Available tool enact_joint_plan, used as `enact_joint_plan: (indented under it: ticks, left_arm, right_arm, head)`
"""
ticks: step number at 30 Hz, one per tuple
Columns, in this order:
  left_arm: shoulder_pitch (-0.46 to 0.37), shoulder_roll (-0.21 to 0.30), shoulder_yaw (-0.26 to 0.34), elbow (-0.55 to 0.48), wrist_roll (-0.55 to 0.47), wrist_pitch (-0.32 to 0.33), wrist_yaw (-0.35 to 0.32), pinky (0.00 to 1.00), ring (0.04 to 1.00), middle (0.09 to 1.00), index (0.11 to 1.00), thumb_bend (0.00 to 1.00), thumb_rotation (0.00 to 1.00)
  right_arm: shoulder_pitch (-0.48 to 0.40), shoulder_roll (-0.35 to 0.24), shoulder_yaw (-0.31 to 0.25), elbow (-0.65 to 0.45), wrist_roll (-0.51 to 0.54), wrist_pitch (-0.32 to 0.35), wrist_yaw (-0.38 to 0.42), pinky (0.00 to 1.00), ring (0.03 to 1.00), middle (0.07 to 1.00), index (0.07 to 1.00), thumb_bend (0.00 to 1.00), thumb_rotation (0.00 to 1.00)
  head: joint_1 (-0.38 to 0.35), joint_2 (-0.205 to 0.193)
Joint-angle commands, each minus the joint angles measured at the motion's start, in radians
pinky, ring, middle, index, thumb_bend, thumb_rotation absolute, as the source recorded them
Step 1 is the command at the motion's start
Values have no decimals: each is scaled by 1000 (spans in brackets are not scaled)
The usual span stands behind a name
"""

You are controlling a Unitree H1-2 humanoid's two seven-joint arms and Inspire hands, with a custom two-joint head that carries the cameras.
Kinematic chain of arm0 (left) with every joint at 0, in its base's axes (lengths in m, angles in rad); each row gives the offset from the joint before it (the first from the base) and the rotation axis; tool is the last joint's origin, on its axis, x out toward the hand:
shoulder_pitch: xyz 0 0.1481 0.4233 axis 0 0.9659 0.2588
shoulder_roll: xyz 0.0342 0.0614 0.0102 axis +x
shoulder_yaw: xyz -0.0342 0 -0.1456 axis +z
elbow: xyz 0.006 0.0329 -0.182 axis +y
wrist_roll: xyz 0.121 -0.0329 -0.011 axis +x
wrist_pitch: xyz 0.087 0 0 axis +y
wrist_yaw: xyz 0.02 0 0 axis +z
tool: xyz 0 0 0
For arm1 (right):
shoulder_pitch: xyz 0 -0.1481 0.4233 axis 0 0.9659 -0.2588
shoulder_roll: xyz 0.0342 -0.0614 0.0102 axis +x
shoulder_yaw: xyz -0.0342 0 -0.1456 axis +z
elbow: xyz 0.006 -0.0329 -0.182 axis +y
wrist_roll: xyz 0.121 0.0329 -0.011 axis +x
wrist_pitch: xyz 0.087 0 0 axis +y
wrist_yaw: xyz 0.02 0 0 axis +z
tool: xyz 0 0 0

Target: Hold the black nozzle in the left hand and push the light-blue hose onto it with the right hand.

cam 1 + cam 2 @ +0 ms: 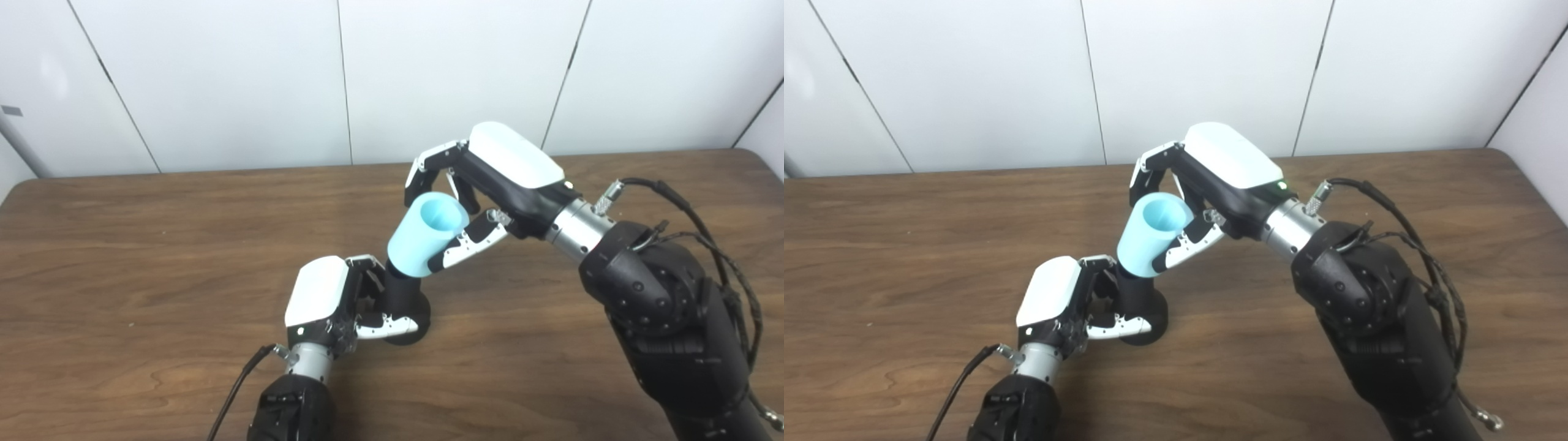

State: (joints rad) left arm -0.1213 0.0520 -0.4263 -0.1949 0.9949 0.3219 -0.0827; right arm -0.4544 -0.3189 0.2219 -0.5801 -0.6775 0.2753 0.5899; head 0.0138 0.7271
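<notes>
Nearest the camera, left hand (pixel 324 300) sits low over the wooden desk (pixel 122 257), fingers (pixel 389 326) wrapped around the black nozzle (pixel 404 300), gripping its wide lower part. Nozzle base is down at the desk surface, can't tell if it touches; its narrow neck rises up and tilts slightly toward the far right. Light-blue hose (pixel 425 236) is seated over the top of that neck, lower rim touching the black body. Hose long axis runs from lower left up to upper right, leaning away from the camera, open mouth facing up and toward the right hand. Right hand (pixel 490 184) is behind and above, fingers (pixel 468 242) closed around the hose's upper end, thumb along the near side, the others curled over the far rim. White wall panels (pixel 245 79) behind the desk.
</notes>
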Motion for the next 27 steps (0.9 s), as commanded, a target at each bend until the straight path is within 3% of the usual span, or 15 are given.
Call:
enact_joint_plan:
  ticks: [1, 6, 8, 12, 20, 27]
  left_arm:
    - [7, 11, -8, -11, 25, 10, -26, 422, 509, 472, 492, 526, 0]
    - [9, 11, -7, -18, 23, 12, -34, 430, 518, 473, 493, 526, 0]
    - [10, 7, -7, -18, 23, 14, -33, 430, 514, 472, 493, 526, 0]
    - [10, 6, -11, -18, 21, 17, -31, 432, 521, 474, 493, 526, 0]
    - [10, 7, -13, -15, 19, 17, -25, 438, 519, 473, 493, 526, 0]
    - [12, 8, -13, -9, 15, 11, -17, 437, 520, 469, 495, 526, 0]
  right_arm:
    - [-21, 5, -4, -7, -6, -22, -31, 142, 209, 405, 505, 527, 0]
    - [-14, 0, 2, 2, -13, -23, -28, 247, 309, 470, 490, 531, 0]
    - [-12, -6, 5, 6, -14, -31, -27, 338, 382, 497, 467, 531, 0]
    - [-8, -13, 7, 12, -6, -43, -27, 430, 460, 499, 467, 531, 0]
    - [-12, 0, -5, 2, 67, -13, -15, 425, 451, 508, 458, 530, 0]
    - [-19, 9, -16, -5, 116, 21, -20, 229, 295, 510, 457, 530, 0]
  head:
    - [1, 1]
    - [-5, 7]
    - [-6, 7]
    - [-4, 9]
    - [-1, 12]
    - [-1, 12]
